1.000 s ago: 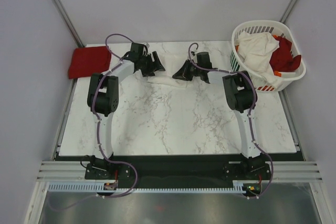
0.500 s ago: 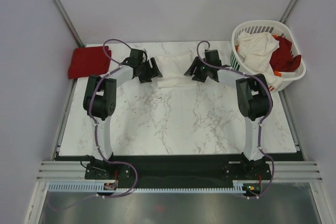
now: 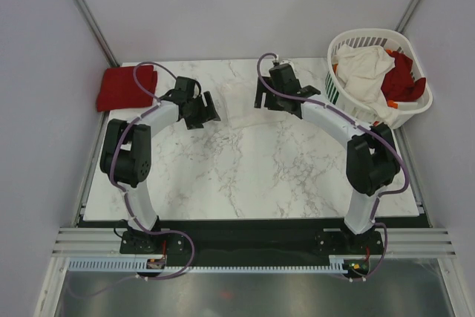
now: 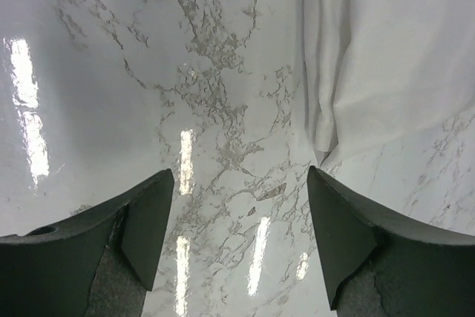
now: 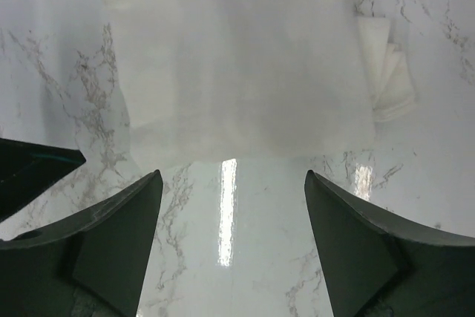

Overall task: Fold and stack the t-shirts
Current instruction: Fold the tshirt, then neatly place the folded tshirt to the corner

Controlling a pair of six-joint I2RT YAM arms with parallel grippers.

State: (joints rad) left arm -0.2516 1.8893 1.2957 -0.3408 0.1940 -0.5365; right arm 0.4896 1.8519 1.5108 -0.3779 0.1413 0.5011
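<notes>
Marble-patterned tabletop (image 3: 245, 176) stretches beneath both arms. We see a folded cream-white t-shirt (image 5: 245, 64) lying flat at the far middle of it, between the two grippers. The left gripper (image 4: 239, 176) hangs over bare marble, released, with its jaws spread and nothing between them. In its wrist view the shirt's corner shows just beside the right-hand finger. The right gripper (image 5: 232, 176) is likewise released, jaws wide, and faces the shirt's edge without touching it. We find a folded red t-shirt (image 3: 122, 88) at the far left corner. At the far right, a white slatted laundry basket (image 3: 369, 32) holds a crumpled cream t-shirt (image 3: 365, 68) and a crumpled red t-shirt (image 3: 404, 72).
</notes>
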